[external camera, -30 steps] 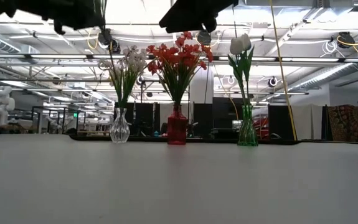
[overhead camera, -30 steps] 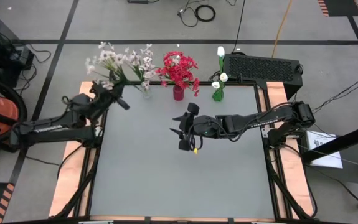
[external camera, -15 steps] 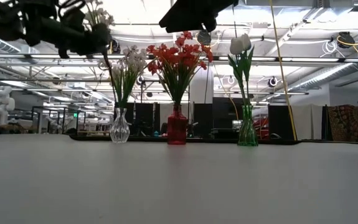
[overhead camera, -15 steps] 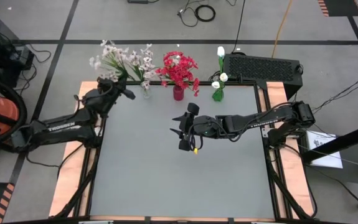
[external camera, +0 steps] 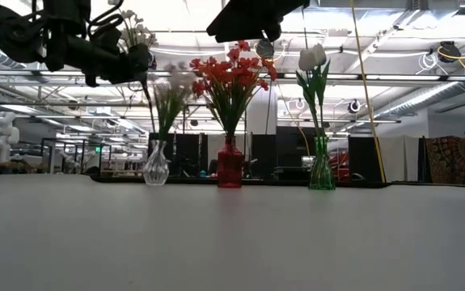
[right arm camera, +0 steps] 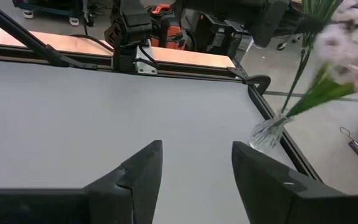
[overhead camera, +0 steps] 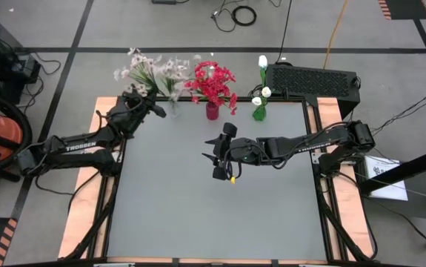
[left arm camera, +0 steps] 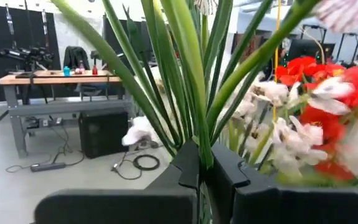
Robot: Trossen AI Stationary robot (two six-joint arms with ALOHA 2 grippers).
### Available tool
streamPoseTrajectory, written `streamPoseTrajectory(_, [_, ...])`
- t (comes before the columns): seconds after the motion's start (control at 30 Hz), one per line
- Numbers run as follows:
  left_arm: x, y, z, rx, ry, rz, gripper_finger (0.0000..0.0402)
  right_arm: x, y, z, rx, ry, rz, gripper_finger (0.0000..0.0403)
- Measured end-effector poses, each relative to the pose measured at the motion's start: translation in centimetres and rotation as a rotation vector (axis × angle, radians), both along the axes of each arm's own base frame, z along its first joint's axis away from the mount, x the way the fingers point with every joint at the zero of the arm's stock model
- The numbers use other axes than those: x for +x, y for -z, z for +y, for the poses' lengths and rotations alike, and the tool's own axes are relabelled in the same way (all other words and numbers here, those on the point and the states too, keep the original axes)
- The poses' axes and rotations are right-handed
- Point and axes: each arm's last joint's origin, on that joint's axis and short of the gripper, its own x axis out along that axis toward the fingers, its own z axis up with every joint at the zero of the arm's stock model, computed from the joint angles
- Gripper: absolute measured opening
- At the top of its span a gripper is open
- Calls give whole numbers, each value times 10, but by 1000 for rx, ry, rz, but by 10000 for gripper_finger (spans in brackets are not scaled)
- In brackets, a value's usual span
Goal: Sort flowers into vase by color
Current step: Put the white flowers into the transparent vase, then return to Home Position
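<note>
My left gripper [overhead camera: 150, 110] is shut on a stem of pale pinkish-white blossoms [overhead camera: 133, 70], held high beside the clear vase [overhead camera: 173, 108] at the table's far edge. That vase [external camera: 155, 165] holds more pale blossoms. To its right stand a red vase [overhead camera: 212, 112] with red blooms [external camera: 230, 71] and a green vase [overhead camera: 259, 113] with white tulip buds [external camera: 312, 56]. My right gripper [overhead camera: 216, 160] hangs open over the middle of the table with nothing between its fingers [right arm camera: 142, 167]. My left gripper pinches the flower's green stem and long leaves [left arm camera: 202, 134] between its two fingers. The fingers come at it about level from the table's left side and lie across the stem. The flower stands roughly upright, blossoms [external camera: 135, 31] above the fingers, lifted clear of the table.
A black perforated box [overhead camera: 313, 78] lies past the far right corner, close to the green vase. Wooden rails [overhead camera: 79, 208] run along both table sides. The grey tabletop [overhead camera: 213, 215] in front of the vases carries nothing else.
My left gripper has carried the pale flower toward the table's right and far edge and somewhat down, closing on the clear vase. The stem has stayed upright in the shut fingers. The blossoms in the clear vase now look blurred.
</note>
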Motion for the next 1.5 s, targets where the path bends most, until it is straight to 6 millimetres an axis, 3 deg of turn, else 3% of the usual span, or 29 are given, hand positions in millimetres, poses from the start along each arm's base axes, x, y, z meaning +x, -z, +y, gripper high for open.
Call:
streamPoseTrajectory(0.5, [-1, -1, 0, 14, -19, 20, 13, 0, 0, 0, 0, 0, 0, 185])
streamPoseTrajectory(0.77, [5, 10, 4, -30, -17, 74, 18, 0, 0, 0, 1, 1, -1, 185])
streamPoseTrajectory(1.13, [5, 27, 6, -131, -91, 183, 110, 0, 0, 0, 1, 0, 0, 185])
streamPoseTrajectory(1.33, [-2, 40, -3, -266, -81, 288, 169, 0, 0, 0, 2, 0, 0, 185])
streamPoseTrajectory(1.5, [-7, 41, -18, -318, -22, 343, 192, 0, 0, 0, 3, 1, 1, 185])
